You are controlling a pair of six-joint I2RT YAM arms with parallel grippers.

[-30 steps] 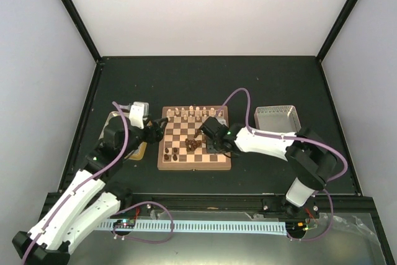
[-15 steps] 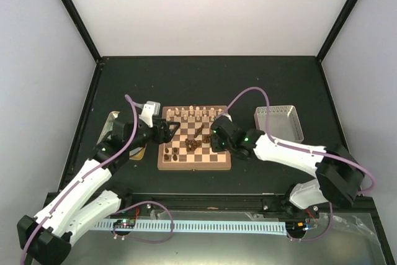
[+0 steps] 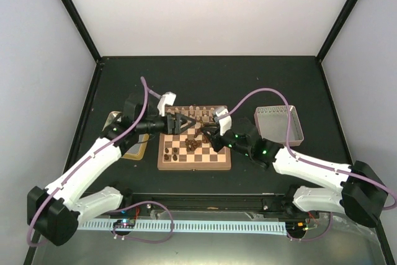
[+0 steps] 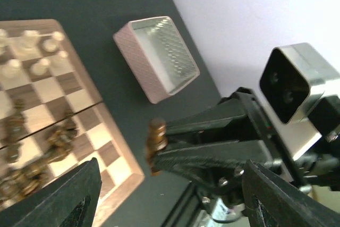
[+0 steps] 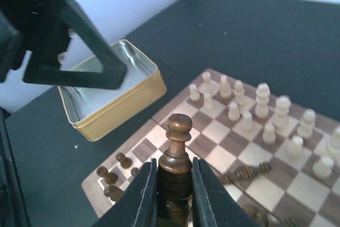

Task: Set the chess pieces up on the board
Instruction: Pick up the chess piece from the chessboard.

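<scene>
Clamping a dark brown turned wooden chessman (image 5: 178,150) by its body, the right tool (image 5: 174,184) grips something light, stiff and likely slippery — left tool (image 3: 180,122) gapes.

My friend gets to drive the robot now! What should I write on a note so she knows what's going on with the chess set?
Left gripper: jaws open, empty, hovering over the far left part of the board.
Right gripper: jaws shut on a dark piece, held upright above the board.
Pale pieces: standing along the far rows.
Dark side: a few small dark ones stand near the near left corner; the rest lie in a heap mid-board.
Done: the pale side looks mostly set.
Left: place the held piece, then stand up the heap on the near rows.
</scene>
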